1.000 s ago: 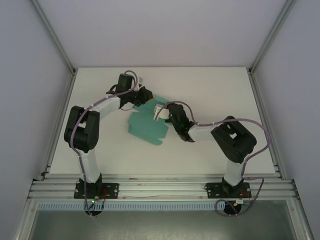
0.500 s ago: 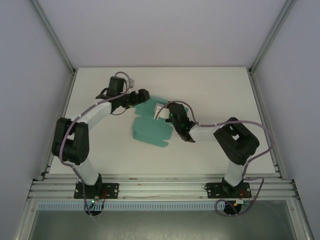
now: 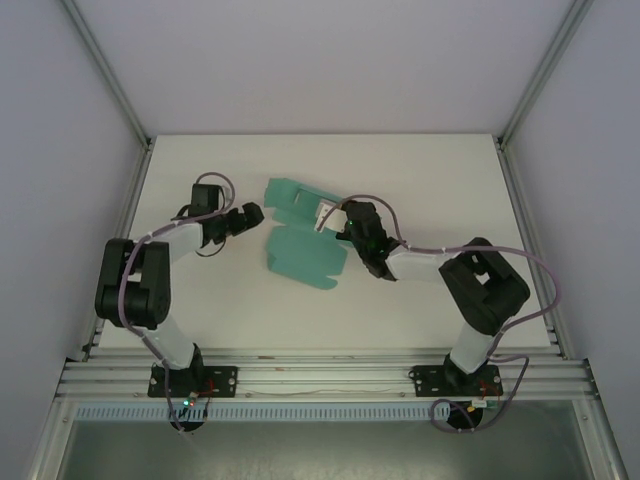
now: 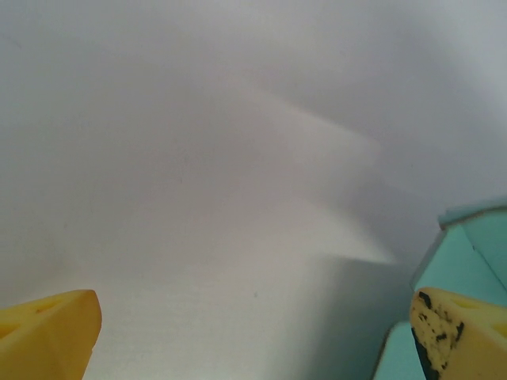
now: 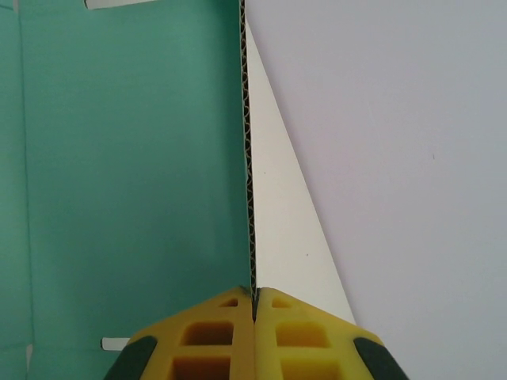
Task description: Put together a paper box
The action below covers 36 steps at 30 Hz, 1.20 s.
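Early going, judging by the paper box [image 3: 303, 255]: mostly a spread teal sheet lying mid-table, between the two arms, with one panel apparently raised along its right side and a far flap lifted a little off the table [image 3: 430, 180]. No closed walls, no tucked tabs and no lid to be made out.

Pinched tight on that raised panel by the right gripper [image 5: 254, 305], yellow fingers [image 5: 214, 332] pressed flat on either side of the card's corrugated edge, teal face to the left, pale surface to the right. From above, placed at the sheet's right edge, toward the far side.

Spread wide and holding nothing at the left gripper [image 4: 253, 340]: yellow fingertips [image 4: 47, 332] at the two lower corners of its wrist view, bare table between them, a teal corner of the card just beside the right one, contact impossible to tell. From above, placed just left of the sheet, with a gap between.

Done so far, at a guess: one side wall stood up and pinned. Left to do: raising the other walls, folding in the end flaps, locking the tabs, closing the top. Probably a job next for the free left gripper, lifting or creasing the left part against the held panel.
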Each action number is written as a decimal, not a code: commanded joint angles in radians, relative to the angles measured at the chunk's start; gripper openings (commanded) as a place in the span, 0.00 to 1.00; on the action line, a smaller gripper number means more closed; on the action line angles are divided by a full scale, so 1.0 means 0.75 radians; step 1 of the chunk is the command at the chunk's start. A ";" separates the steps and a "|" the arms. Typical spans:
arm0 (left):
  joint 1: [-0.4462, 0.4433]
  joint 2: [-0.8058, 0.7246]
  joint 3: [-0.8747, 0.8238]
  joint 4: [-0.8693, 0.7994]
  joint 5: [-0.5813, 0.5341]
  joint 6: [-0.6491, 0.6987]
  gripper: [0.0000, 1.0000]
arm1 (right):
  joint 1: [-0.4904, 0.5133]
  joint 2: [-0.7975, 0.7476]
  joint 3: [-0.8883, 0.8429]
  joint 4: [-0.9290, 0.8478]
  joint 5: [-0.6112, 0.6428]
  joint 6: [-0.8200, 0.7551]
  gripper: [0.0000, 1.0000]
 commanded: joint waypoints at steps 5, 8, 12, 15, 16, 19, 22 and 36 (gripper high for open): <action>-0.005 0.089 0.006 0.215 0.069 0.033 0.95 | -0.025 -0.059 -0.019 0.031 -0.078 0.136 0.00; -0.008 0.090 -0.022 0.282 0.140 0.046 0.95 | -0.033 -0.060 -0.023 0.030 -0.095 0.153 0.00; -0.017 0.119 -0.008 0.302 0.178 0.045 0.93 | -0.032 -0.064 -0.028 0.036 -0.113 0.178 0.00; -0.029 0.140 -0.008 0.341 0.233 0.041 0.92 | -0.033 -0.073 -0.033 0.053 -0.123 0.206 0.00; -0.036 0.141 -0.014 0.367 0.240 0.037 0.92 | -0.032 -0.077 -0.034 0.048 -0.124 0.210 0.00; -0.044 0.139 -0.041 0.466 0.285 0.009 0.91 | -0.031 -0.090 -0.043 0.040 -0.148 0.236 0.00; -0.048 0.134 -0.079 0.621 0.382 -0.042 0.89 | -0.033 -0.101 -0.049 0.038 -0.160 0.265 0.00; -0.122 0.185 -0.110 0.822 0.587 -0.090 0.77 | -0.037 -0.136 -0.079 0.109 -0.217 0.370 0.00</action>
